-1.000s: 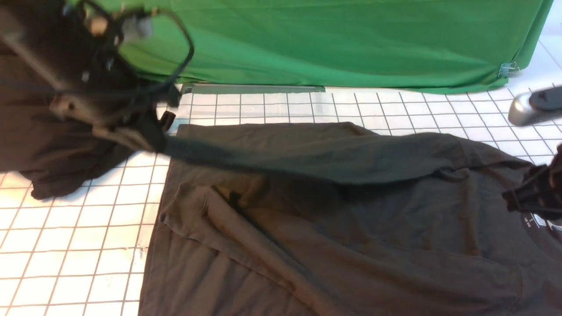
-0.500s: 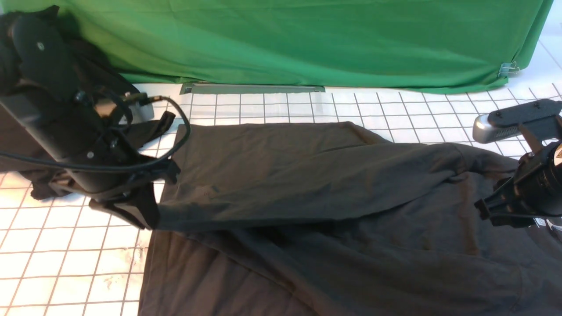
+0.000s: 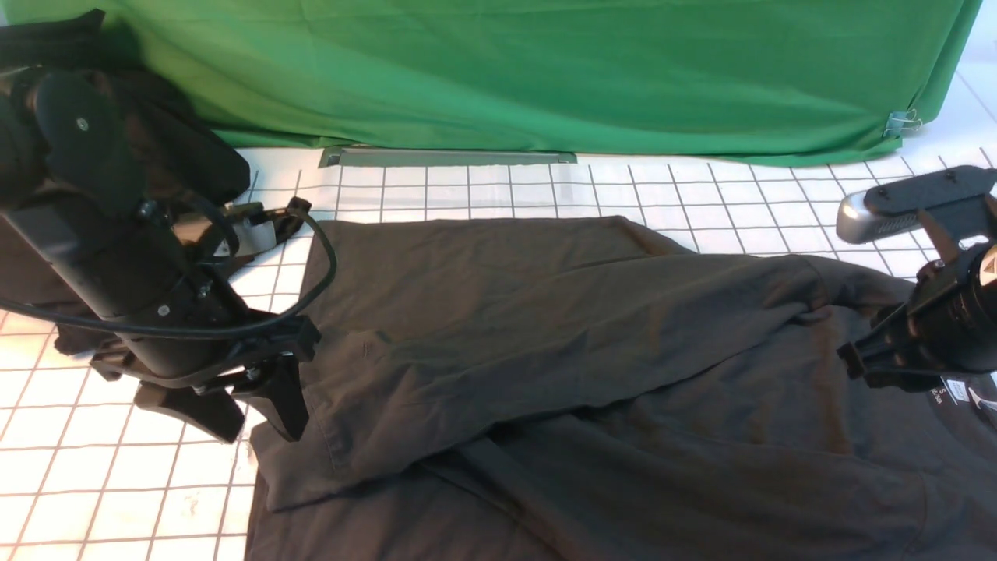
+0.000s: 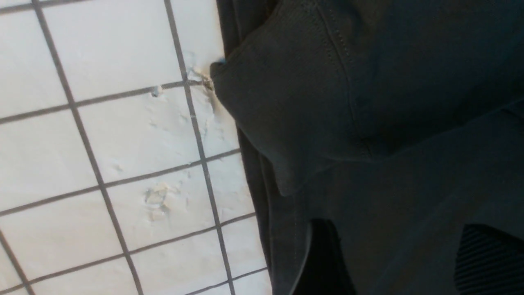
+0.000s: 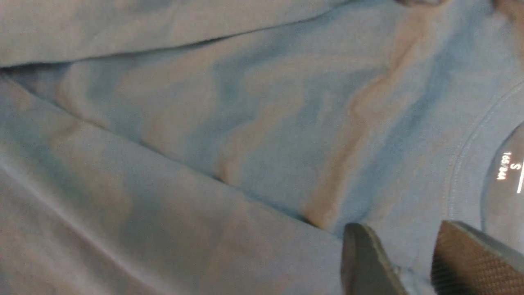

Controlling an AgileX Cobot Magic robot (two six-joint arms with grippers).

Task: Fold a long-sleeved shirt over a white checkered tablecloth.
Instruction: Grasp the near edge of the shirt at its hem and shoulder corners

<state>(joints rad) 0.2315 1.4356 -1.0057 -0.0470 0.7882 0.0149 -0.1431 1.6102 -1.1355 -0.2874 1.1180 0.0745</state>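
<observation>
The dark charcoal long-sleeved shirt (image 3: pixel 623 436) lies spread on the white checkered tablecloth (image 3: pixel 117 499), print side hidden. One sleeve (image 3: pixel 506 319) lies folded across the body, and its cuff (image 3: pixel 311 460) rests at the shirt's left edge. My left gripper (image 3: pixel 253 413) hangs open just above that edge. In the left wrist view the cuff (image 4: pixel 286 102) lies loose beyond the spread left gripper (image 4: pixel 405 258). My right gripper (image 3: pixel 876 365) hovers over the collar area beside the white neck label (image 3: pixel 954 392). Its jaws stand apart over flat cloth in the right wrist view (image 5: pixel 409 262), near the label (image 5: pixel 507 164).
A blacker shapeless heap of cloth (image 3: pixel 195 156) sits at the back left behind my left arm. The green backdrop (image 3: pixel 545 70) hangs along the far side, with a metal strip (image 3: pixel 448 157) at its foot and a clip (image 3: pixel 902 122) at its right corner.
My left gripper carried the sleeve cuff down and toward me across the shirt, then opened and let it drop. The right gripper moved in from the right edge and holds near the collar.
</observation>
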